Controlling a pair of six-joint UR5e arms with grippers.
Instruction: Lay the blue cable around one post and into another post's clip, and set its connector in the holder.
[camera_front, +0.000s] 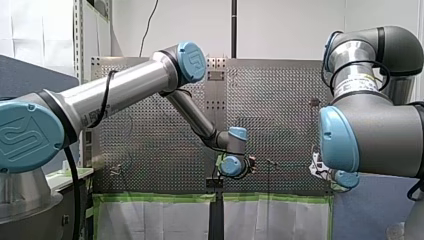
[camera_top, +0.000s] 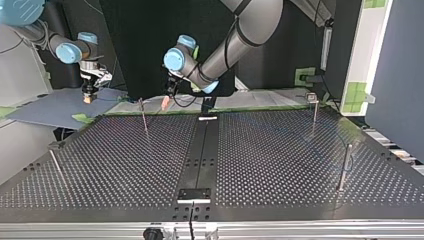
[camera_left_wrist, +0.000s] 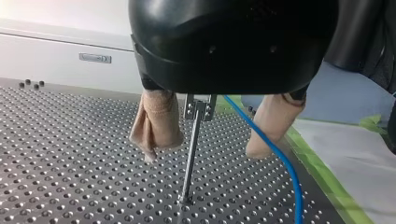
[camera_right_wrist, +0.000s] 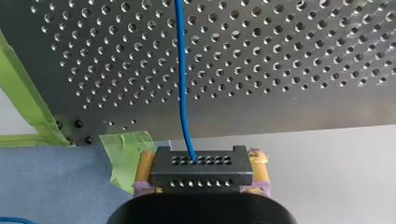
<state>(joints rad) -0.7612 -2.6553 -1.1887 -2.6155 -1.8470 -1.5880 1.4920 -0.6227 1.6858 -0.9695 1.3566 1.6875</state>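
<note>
In the right wrist view my right gripper (camera_right_wrist: 201, 161) is shut on a black connector block (camera_right_wrist: 201, 173), with yellow pads (camera_right_wrist: 145, 163) at both its sides. The blue cable (camera_right_wrist: 182, 93) leaves the block and runs out over the perforated table. In the top view this gripper (camera_top: 90, 96) hangs off the table's far left corner. My left gripper (camera_left_wrist: 203, 154) is open, its beige fingers (camera_left_wrist: 156, 123) straddling a thin post (camera_left_wrist: 191, 154) with a metal clip (camera_left_wrist: 200, 106) on top. The blue cable (camera_left_wrist: 275, 154) passes close by one finger, outside the clip.
Several thin posts stand on the perforated table (camera_top: 280, 165): one at the far left (camera_top: 144, 115), one at the far right (camera_top: 315, 107), one at the near right (camera_top: 344, 167). A black plate (camera_top: 195, 195) sits at the near middle edge. Green tape (camera_right_wrist: 23, 98) lines the table's edge.
</note>
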